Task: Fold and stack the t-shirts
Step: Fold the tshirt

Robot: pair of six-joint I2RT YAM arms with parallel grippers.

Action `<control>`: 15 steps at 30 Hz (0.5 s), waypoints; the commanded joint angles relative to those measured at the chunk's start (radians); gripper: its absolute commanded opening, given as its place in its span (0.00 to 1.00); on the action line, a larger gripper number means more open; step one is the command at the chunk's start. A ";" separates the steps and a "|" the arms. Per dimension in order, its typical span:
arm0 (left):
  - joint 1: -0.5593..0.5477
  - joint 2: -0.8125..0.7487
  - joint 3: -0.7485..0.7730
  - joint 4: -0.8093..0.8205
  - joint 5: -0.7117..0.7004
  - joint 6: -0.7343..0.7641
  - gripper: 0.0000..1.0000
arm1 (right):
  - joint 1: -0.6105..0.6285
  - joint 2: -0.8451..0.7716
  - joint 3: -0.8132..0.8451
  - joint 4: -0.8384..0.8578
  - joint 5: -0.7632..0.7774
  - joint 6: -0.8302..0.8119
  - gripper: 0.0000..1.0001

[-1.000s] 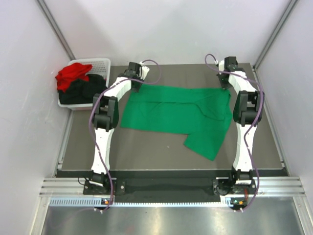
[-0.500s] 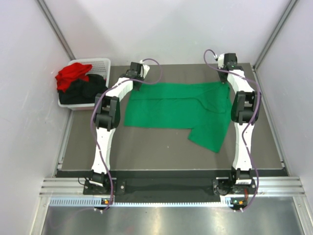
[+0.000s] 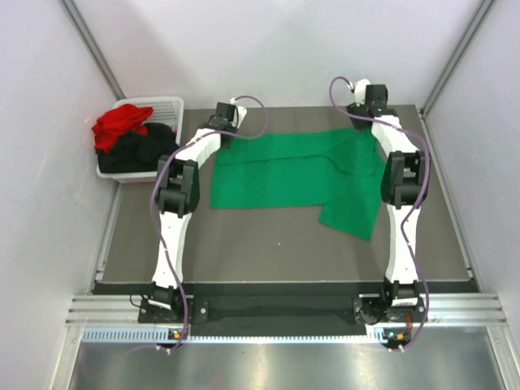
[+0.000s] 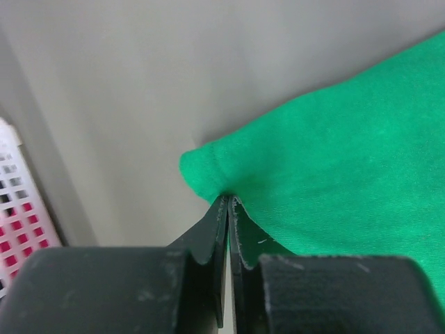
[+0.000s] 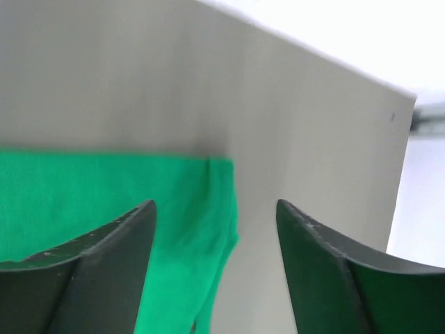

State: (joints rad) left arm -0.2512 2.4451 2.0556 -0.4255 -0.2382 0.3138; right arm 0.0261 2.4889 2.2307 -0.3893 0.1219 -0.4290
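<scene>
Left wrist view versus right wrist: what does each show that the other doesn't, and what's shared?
Left wrist only: the left gripper pinched shut on a corner of the green t-shirt, with the white basket at the frame's left edge. Right wrist only: the right gripper open, holding nothing. Both: that shirt lying on the grey table.

Bright even light, soft shadows; wrist views blur the close jaws, the green t-shirt (image 4: 334,139) sharper.
</scene>
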 commanded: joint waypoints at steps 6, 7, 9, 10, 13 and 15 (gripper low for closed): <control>-0.016 -0.255 -0.002 0.033 -0.029 -0.047 0.14 | 0.020 -0.504 -0.381 0.066 -0.080 -0.037 0.70; -0.020 -0.288 -0.044 0.025 -0.003 -0.051 0.14 | 0.032 -0.545 -0.431 0.055 -0.117 -0.109 0.67; -0.022 -0.311 -0.095 -0.024 0.054 -0.055 0.14 | 0.102 -0.633 -0.583 0.030 -0.157 -0.203 0.64; -0.025 -0.336 -0.154 -0.038 0.103 -0.061 0.13 | 0.129 -0.654 -0.632 0.015 -0.168 -0.282 0.61; -0.025 -0.376 -0.271 -0.087 0.231 -0.091 0.10 | 0.233 -0.693 -0.762 -0.040 -0.249 -0.347 0.53; -0.025 -0.389 -0.340 -0.105 0.298 -0.105 0.09 | 0.265 -0.671 -0.784 -0.077 -0.286 -0.326 0.51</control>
State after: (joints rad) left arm -0.2710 2.0655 1.8187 -0.4522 -0.0952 0.2527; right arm 0.2260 1.7649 1.5093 -0.3790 -0.0425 -0.6762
